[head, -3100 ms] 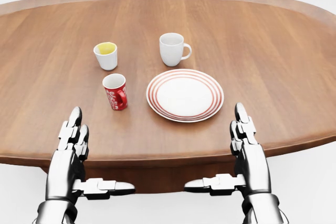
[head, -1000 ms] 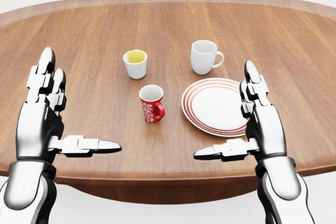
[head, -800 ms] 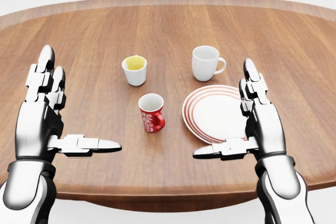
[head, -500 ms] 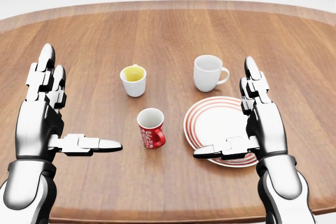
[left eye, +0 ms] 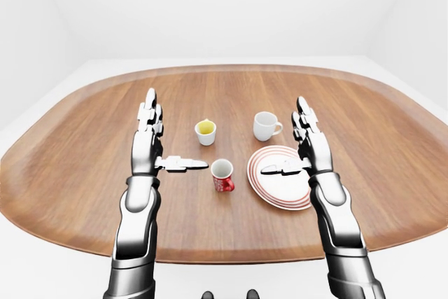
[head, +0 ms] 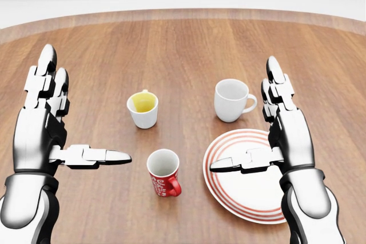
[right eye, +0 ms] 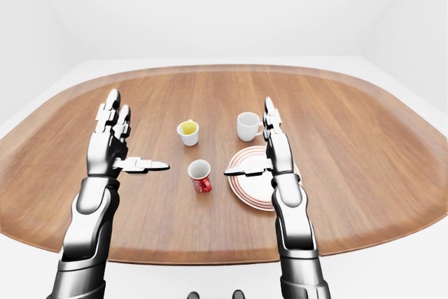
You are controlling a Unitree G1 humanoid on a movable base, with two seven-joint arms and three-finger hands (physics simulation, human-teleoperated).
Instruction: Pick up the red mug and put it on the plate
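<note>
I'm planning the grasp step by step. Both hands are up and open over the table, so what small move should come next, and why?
Probably bring the right hand down and left toward the red mug. The mug stands upright and untouched between the hands, its handle turned toward the plate, and the right hand hangs over the plate, so it seems nearer the drop-off than the left hand.

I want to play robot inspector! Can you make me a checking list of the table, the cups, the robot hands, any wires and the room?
Surface: oval wooden table, bare wood around the crockery.
Job's things: red mug upright on the wood, to the left of the red-striped plate, not on it; plate holds nothing.
Clutter: white cup with yellow inside; white mug above the plate in the head view.
Robot hands: left robot hand and right robot hand open, holding nothing; right thumb over the plate.
Cables: nothing seen.
Surroundings: plain white walls and floor.
</note>
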